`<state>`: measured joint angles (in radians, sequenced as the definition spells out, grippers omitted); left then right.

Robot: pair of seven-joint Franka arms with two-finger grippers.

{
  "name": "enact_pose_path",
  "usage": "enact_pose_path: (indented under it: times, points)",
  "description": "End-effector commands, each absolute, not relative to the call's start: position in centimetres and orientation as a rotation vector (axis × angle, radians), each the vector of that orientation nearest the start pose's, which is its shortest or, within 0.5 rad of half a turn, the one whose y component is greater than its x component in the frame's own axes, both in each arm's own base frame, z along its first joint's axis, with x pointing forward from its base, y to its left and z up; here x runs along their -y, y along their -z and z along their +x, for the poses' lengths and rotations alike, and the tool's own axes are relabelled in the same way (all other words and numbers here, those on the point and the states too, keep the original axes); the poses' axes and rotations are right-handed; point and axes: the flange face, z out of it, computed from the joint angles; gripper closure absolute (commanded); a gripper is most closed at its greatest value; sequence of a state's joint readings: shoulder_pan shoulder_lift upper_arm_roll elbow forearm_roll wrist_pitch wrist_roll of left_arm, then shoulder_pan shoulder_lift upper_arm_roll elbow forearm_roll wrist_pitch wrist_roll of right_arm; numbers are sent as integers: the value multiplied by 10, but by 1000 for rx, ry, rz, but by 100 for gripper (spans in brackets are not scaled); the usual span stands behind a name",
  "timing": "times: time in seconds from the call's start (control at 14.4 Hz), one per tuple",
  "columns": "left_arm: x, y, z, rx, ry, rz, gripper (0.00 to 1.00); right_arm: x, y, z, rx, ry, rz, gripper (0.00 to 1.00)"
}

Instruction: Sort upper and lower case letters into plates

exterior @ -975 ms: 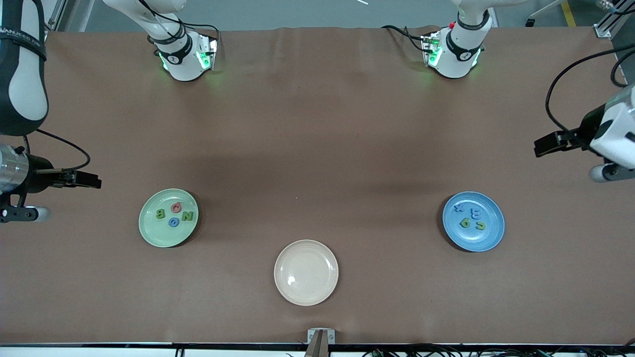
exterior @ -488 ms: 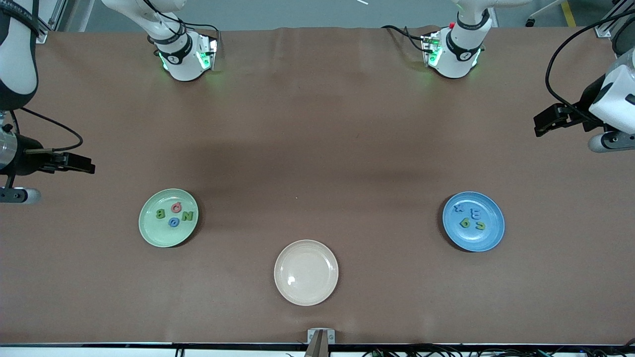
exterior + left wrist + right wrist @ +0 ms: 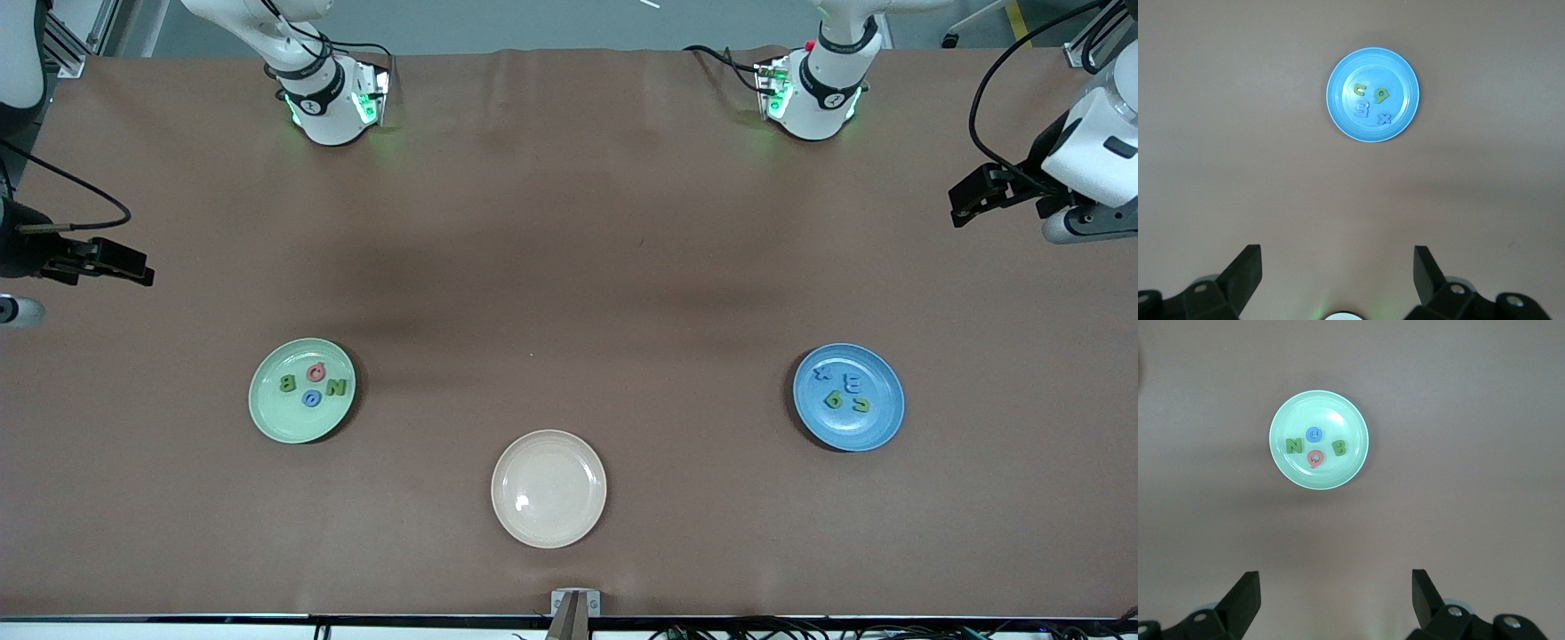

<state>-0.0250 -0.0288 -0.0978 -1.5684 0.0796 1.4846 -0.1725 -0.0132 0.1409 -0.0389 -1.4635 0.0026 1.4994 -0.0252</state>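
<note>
Letters [image 3: 312,385] tiny, light, rigid: pinch across flat sides. Four each in green plate [image 3: 267,413], blue plate [image 3: 880,427]. Left gripper [image 3: 1337,270], right gripper [image 3: 1335,590] wide open, empty, over bare table.

Both arms are glossy white with black bands at the joints. Each round base carries a black ring with a small white mark and glows green at its sides; the left arm's base also shows a red button. Black cables loop from each wrist. The left hand [image 3: 969,191] and right hand [image 3: 124,267] are black, each with two flat, angular fingers [image 3: 1245,273] [image 3: 1245,597] set wide apart, with small screw holes at their roots.
</note>
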Motion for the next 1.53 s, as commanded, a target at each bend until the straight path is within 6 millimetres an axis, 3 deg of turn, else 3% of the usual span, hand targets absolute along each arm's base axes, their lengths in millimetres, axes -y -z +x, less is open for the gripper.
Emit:
enact_pose_path:
  times: [0.0, 0.49, 0.7, 1.25, 1.46]
  points:
    - [62, -635, 527, 50, -51, -3097, 0, 28, -595, 574, -38, -125, -3135, 0]
    - [71, -634, 533, 63, -25, -3141, 0, 23, -598, 571, -24, -96, -3130, 0]
    - [85, -636, 527, 20, -21, -3128, 0, 20, -601, 567, -17, -95, -3128, 0]
    - [60, -634, 522, 61, -41, -3124, 0, 18, -613, 547, -29, -50, -3131, 0]
    - [63, -639, 523, 54, -22, -3128, 0, 21, -620, 532, -38, -43, -3130, 0]
